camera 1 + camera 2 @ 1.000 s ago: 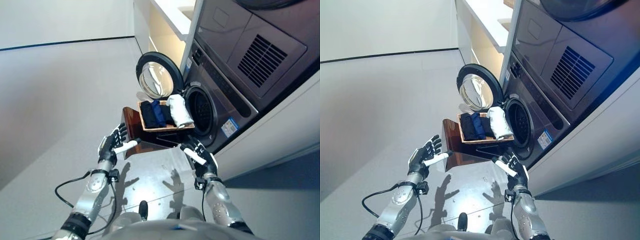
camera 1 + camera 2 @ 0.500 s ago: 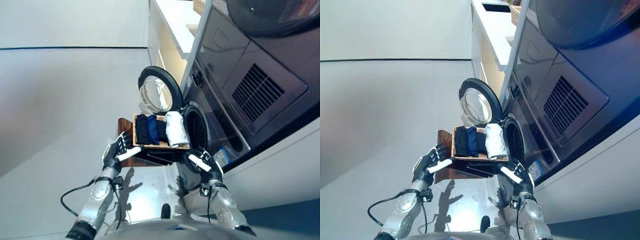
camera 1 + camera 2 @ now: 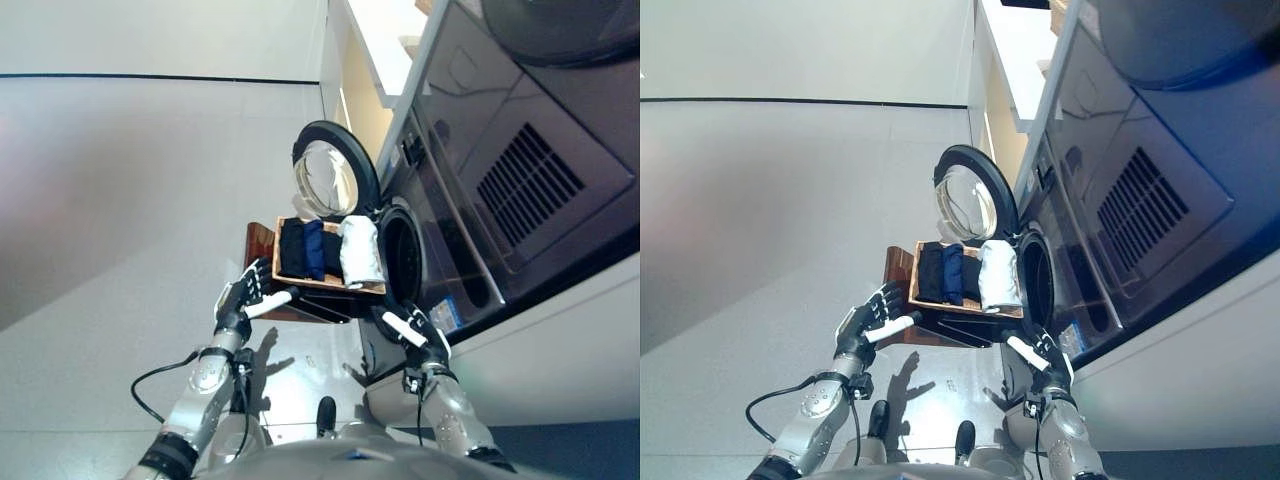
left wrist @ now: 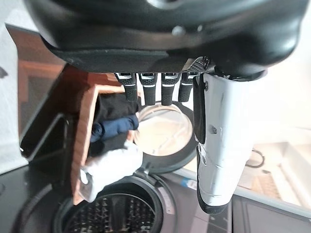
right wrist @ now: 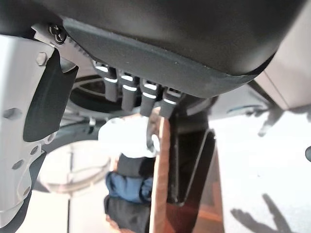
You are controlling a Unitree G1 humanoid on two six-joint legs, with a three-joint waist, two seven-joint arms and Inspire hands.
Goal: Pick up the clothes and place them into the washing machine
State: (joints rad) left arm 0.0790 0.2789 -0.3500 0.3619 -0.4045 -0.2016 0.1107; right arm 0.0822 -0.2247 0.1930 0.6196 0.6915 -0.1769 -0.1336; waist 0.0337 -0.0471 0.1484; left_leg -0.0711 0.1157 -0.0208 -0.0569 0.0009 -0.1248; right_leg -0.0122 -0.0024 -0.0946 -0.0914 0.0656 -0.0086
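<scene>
A wooden tray [image 3: 327,285] on a dark stand holds folded clothes: a black piece [image 3: 291,251], a navy piece [image 3: 313,249], another black piece and a white piece [image 3: 359,251]. It stands right in front of the washing machine's open drum [image 3: 399,252], whose round door [image 3: 333,178] is swung wide. My left hand [image 3: 246,292] hovers open just left of the tray, holding nothing. On the near right of the tray my right hand [image 3: 413,328] is open and empty too. The left wrist view shows the clothes [image 4: 114,134] past straight fingers [image 4: 147,89]; the right wrist view shows them [image 5: 129,185] likewise.
A dark dryer [image 3: 520,150] with a vent grille is stacked above the washer. A white counter and cabinet [image 3: 372,45] run along the wall beyond the machines. Pale grey floor [image 3: 130,200] spreads to the left of the tray stand.
The camera has shifted, so the whole scene sits differently. Both hands stay open beside the tray; the left hand is closer to its edge. The clothes have not moved.
</scene>
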